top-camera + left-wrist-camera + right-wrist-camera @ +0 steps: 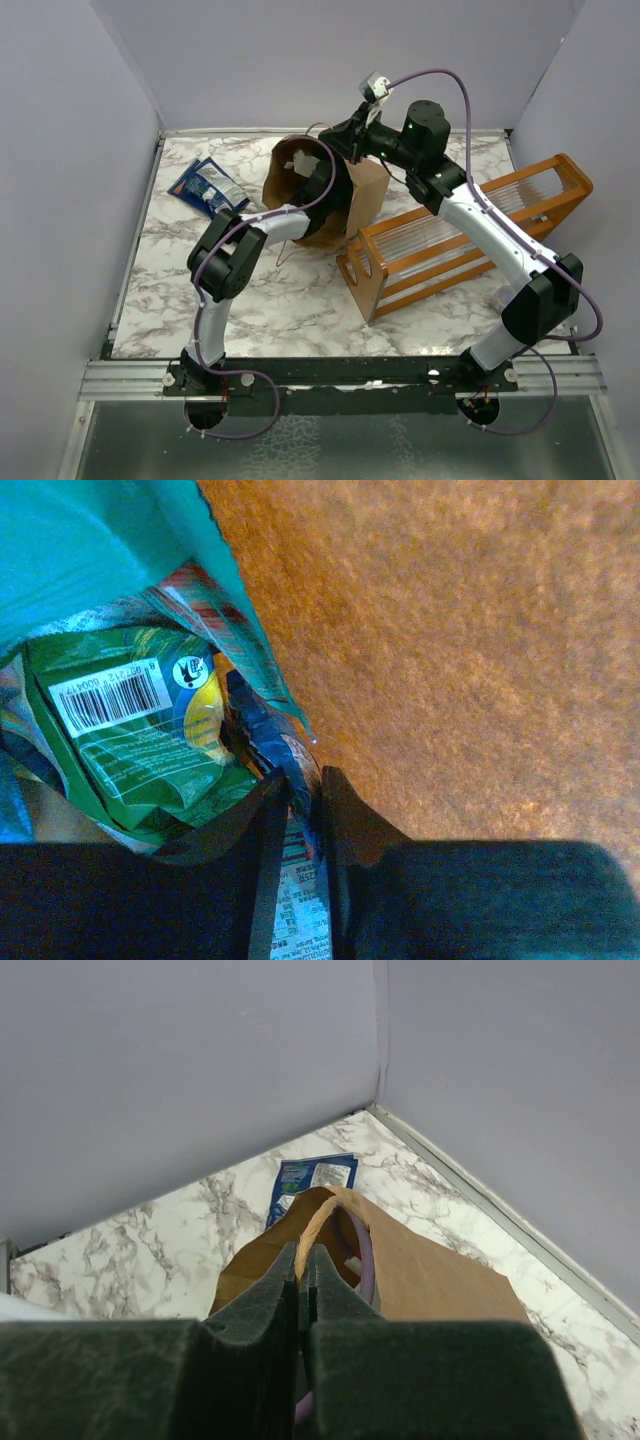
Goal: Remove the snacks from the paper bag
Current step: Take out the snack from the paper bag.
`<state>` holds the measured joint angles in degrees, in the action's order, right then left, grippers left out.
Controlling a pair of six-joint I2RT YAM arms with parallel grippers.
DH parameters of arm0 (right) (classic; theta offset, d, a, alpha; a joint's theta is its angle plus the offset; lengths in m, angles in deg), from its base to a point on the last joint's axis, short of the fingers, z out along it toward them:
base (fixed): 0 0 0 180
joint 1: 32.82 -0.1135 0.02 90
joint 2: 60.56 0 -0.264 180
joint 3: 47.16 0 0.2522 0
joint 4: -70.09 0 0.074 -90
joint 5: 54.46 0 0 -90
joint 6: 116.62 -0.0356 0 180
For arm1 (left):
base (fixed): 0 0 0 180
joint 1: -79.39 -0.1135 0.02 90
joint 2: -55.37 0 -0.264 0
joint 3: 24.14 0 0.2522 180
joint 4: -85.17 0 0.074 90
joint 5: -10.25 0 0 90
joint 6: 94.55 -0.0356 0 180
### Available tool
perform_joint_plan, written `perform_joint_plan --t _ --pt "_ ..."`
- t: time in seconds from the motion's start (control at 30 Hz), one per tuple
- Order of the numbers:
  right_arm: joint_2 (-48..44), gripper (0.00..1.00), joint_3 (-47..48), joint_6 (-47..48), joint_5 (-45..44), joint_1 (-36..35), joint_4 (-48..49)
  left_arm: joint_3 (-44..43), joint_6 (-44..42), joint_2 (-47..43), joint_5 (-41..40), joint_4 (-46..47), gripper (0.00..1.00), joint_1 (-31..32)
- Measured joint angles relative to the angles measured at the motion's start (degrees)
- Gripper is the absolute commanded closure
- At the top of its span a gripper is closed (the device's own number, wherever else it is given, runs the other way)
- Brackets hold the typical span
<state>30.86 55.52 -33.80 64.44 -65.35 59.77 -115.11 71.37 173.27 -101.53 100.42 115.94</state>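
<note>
The brown paper bag (365,205) lies on its side at the back of the table, mouth facing left. My left arm reaches into it. In the left wrist view my left gripper (303,785) is closed on a blue-and-white snack packet (300,880). A green packet (150,740) and a teal one (90,550) lie beside it against the bag's inner wall (450,650). My right gripper (305,1260) is shut on the bag's twisted paper handle (318,1215) and holds the mouth up. Two blue-and-white snacks (208,187) lie on the table to the left of the bag.
An orange wooden rack (470,235) with clear slats stands right of the bag, close to my right arm. Grey walls close in the back and both sides. The left arm's purple cable (365,1245) runs into the bag's mouth.
</note>
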Motion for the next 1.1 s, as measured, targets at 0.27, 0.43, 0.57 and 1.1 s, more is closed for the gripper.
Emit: perform_joint_plan --t 0.27,0.43,0.57,1.1 --pt "-0.13 0.99 0.00 1.88 -1.79 -0.02 0.00 3.26 1.07 -3.23 2.71 -4.31 0.98 -1.36" --pt "-1.11 0.99 -0.52 3.48 -4.13 -0.02 0.04 8.96 0.74 -11.15 4.92 -5.99 1.00 -1.64" --pt "-1.99 0.99 -1.27 4.13 -5.60 -0.02 0.04 13.42 0.15 -19.15 7.28 -5.97 1.00 -1.68" --pt "-3.19 0.99 -3.06 4.57 -9.35 -0.02 0.90 23.56 -9.79 -44.50 15.72 -13.66 1.00 -2.10"
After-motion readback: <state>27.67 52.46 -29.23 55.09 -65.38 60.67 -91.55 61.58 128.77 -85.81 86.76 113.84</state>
